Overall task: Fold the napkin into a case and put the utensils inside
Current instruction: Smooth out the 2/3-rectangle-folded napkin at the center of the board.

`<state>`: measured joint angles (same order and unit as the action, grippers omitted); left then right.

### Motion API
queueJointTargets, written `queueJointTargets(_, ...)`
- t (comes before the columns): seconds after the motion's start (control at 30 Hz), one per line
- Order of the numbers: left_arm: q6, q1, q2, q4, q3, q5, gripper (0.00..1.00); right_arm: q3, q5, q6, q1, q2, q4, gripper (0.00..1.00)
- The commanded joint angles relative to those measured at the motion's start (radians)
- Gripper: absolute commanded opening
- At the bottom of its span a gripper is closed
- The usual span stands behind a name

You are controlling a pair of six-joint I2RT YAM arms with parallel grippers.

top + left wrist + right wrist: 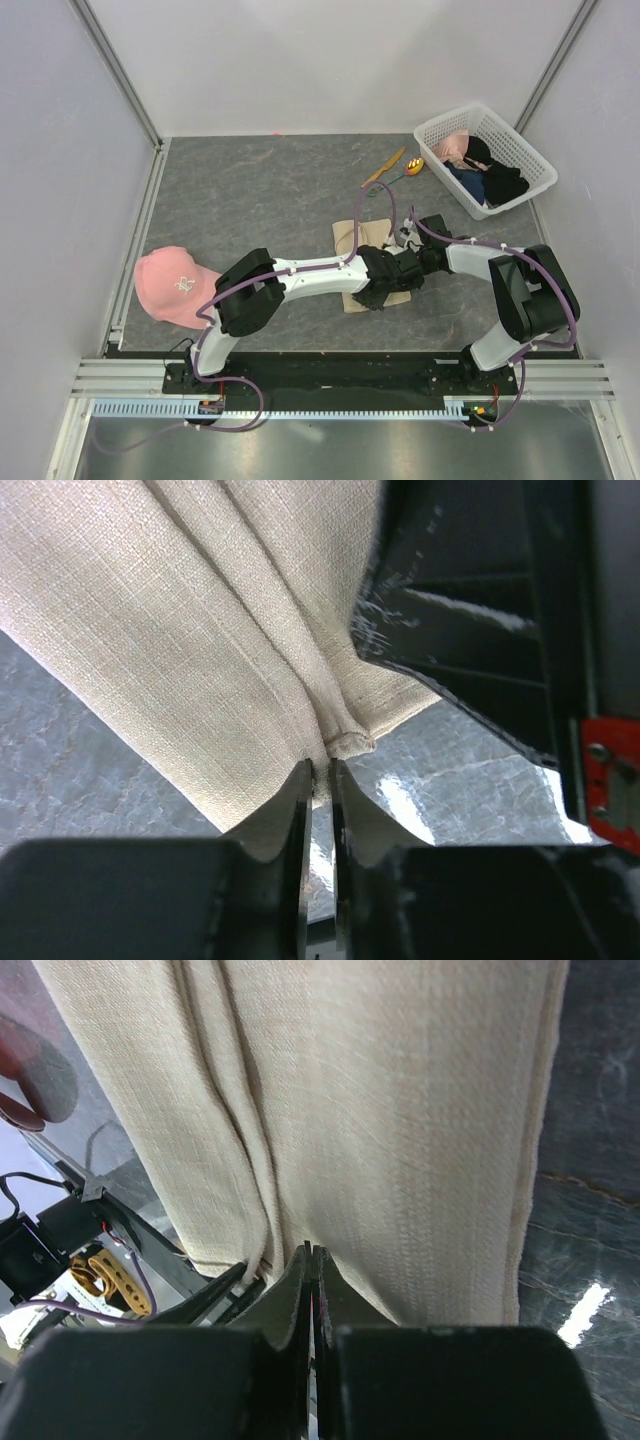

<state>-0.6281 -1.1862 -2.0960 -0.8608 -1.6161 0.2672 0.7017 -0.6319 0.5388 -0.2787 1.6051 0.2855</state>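
Observation:
The beige napkin (349, 238) lies folded lengthwise at mid table, mostly hidden under both grippers. My left gripper (383, 283) is shut on the napkin's near hem, where pleats gather between the jaws (320, 766). My right gripper (412, 243) is shut on the edge of the napkin (400, 1140), jaws pressed together (312, 1251). The cloth lies loose beyond both grippers (180, 630). The orange knife (384, 166) and the spoon (412, 166), with its yellow-orange bowl and green handle, lie on the table beyond the napkin, near the basket.
A white basket (527, 150) holding dark and pink clothes stands at the back right. A pink cap (178, 285) lies at the left. The right gripper's black body (470, 620) shows close beside the cloth in the left wrist view.

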Motion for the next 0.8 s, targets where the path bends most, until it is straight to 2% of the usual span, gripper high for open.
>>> queueJointTargets(0.0,-0.024,-0.004,0.022,-0.017,-0.033,0.064,0.04,-0.027,-0.015,0.009,0.001,0.007,-0.043,0.0)
queueJointTargets(0.17,-0.039,-0.003,0.048,-0.006,-0.054,0.017,0.02,-0.045,-0.014,0.02,-0.001,-0.002,-0.054,0.0)
queueJointTargets(0.47,-0.05,0.002,-0.002,0.0,-0.099,-0.028,0.02,-0.061,-0.029,0.043,-0.001,0.004,-0.075,0.0)
queueJointTargets(0.7,-0.061,0.017,-0.045,0.048,-0.042,-0.092,0.02,-0.054,-0.04,0.058,0.003,-0.03,-0.063,0.0)
queueJointTargets(0.77,-0.048,0.019,-0.033,0.072,-0.03,-0.092,0.05,-0.045,-0.046,0.064,0.001,-0.045,-0.059,0.0)
